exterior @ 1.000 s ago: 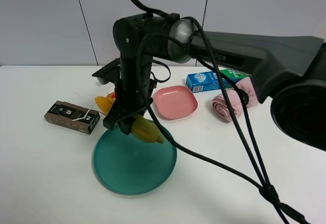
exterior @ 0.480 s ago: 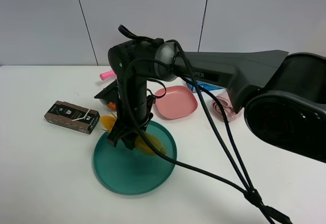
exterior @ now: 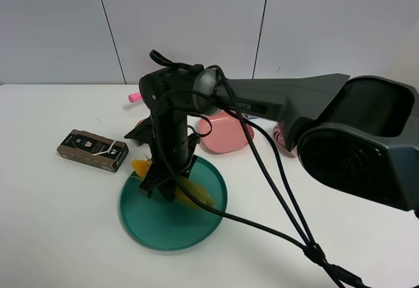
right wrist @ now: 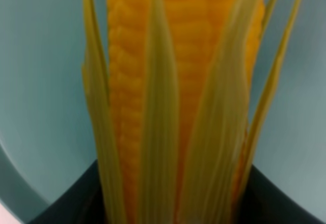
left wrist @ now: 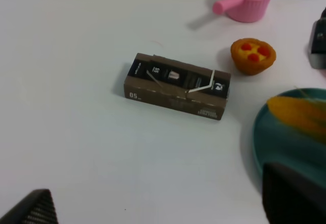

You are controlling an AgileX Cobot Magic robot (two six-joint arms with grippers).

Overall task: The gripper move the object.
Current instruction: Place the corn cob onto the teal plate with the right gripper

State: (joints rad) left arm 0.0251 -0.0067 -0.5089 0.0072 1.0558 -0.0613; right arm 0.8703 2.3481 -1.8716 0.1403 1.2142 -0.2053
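right claw (exterior: 159, 184) has come down over the last second, still pinching the toy corn cob (exterior: 194, 195). Cob is now low over the teal plate (exterior: 171, 241), touching or just above, can't tell. Looks like placement is nearly done, with only the release left.

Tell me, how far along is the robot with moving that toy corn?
Done: the toy corn cob hangs low over the teal plate. In hand: the right gripper is clamped on it. Remaining: letting go and backing away; whether the corn touches the plate yet, I cannot tell.
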